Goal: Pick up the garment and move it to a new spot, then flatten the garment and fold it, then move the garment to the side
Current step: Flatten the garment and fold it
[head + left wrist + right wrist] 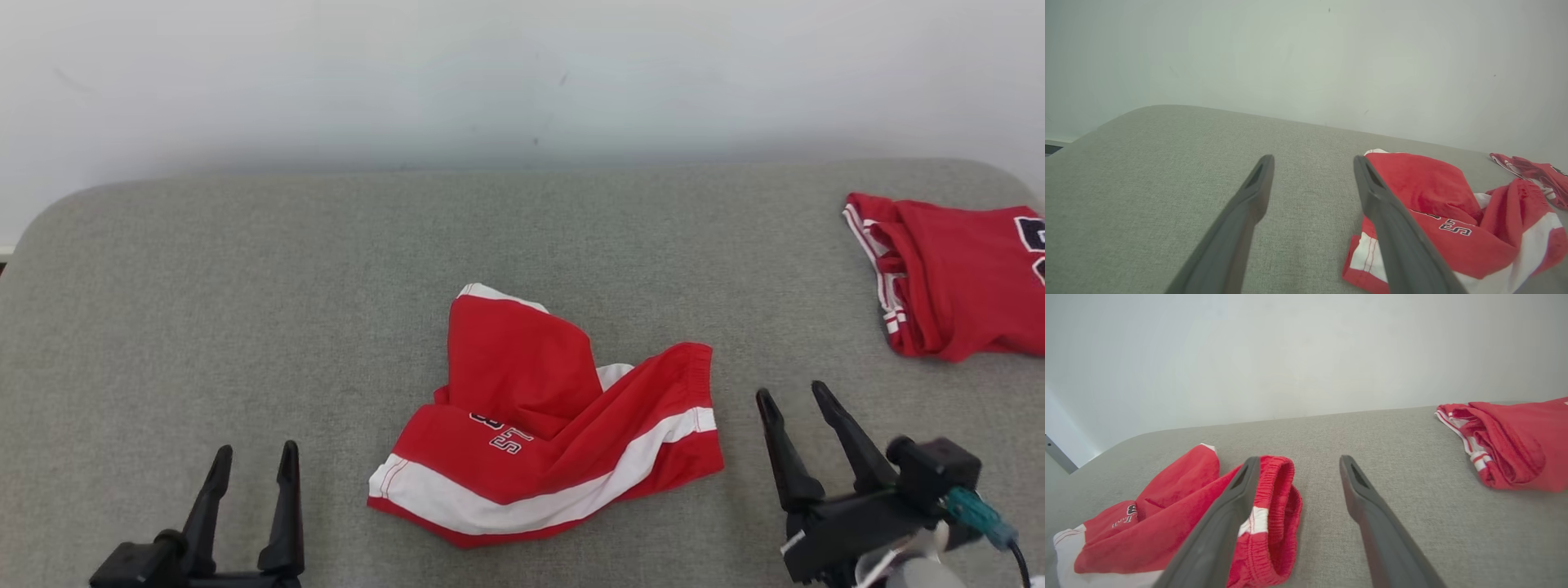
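Observation:
The garment (547,425), red shorts with a white stripe and dark lettering, lies crumpled in the middle of the grey padded surface (245,286). It also shows in the left wrist view (1445,216) and in the right wrist view (1167,531). My right gripper (792,396) stands open just right of the garment's waistband, with nothing between its fingers (1355,490). At the lower left my left gripper (255,453) is open and empty, well apart from the garment. Its fingers (1257,183) point over bare fabric surface.
A second red garment (955,278) with white trim lies bunched at the far right edge of the surface, also seen in the right wrist view (1511,445). A pale wall (522,73) rises behind the surface. The surface's corners are rounded.

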Tool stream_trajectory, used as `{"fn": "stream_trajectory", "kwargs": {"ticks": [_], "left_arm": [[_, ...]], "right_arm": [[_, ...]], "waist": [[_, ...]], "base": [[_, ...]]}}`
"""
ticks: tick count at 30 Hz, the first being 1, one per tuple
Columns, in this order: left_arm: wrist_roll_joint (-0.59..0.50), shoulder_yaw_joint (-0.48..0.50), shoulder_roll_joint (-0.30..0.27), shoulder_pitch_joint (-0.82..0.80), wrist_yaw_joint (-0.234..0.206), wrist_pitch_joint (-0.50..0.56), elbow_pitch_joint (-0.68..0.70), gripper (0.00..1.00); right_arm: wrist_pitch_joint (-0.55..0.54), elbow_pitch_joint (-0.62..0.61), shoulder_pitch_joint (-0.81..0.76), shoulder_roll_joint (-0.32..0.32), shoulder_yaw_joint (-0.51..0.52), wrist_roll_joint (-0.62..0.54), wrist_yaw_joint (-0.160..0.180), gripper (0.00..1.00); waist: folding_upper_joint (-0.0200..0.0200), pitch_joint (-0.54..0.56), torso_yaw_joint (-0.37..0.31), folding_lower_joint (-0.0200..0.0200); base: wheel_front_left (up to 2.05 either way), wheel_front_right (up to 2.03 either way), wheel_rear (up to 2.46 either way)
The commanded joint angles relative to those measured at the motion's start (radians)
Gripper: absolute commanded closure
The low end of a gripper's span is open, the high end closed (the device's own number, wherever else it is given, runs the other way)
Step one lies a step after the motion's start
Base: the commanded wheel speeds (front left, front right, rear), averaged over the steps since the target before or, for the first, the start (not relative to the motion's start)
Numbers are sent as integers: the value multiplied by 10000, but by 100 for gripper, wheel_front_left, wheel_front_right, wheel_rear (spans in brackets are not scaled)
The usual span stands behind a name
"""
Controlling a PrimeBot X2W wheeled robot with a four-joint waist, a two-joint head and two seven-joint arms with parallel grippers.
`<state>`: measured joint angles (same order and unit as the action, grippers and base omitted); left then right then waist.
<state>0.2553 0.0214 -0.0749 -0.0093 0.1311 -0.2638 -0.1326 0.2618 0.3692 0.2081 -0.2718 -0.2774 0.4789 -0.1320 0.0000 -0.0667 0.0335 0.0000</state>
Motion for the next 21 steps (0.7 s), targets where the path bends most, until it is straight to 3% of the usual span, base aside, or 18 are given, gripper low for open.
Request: {"fn": "stream_trajectory", "kwargs": {"ticks": [1, 8, 21], "left_arm": [[-44, 75, -79, 164, -17, -5, 36, 0], [-275, 450, -148, 476, -17, -3, 167, 0], [-866, 479, -226, 777, -17, -3, 165, 0]], "right_arm": [[37, -224, -330, 21, 157, -205, 30, 0], [27, -1603, -1758, 326, 1108, -863, 30, 0], [26, -2658, -2996, 978, 1539, -1751, 30, 0]], "waist": [[0, 200, -163, 0], [0, 499, -292, 0], [0, 618, -155, 0]], "base": [[0, 0, 0], [0, 0, 0], [0, 0, 0]]}}
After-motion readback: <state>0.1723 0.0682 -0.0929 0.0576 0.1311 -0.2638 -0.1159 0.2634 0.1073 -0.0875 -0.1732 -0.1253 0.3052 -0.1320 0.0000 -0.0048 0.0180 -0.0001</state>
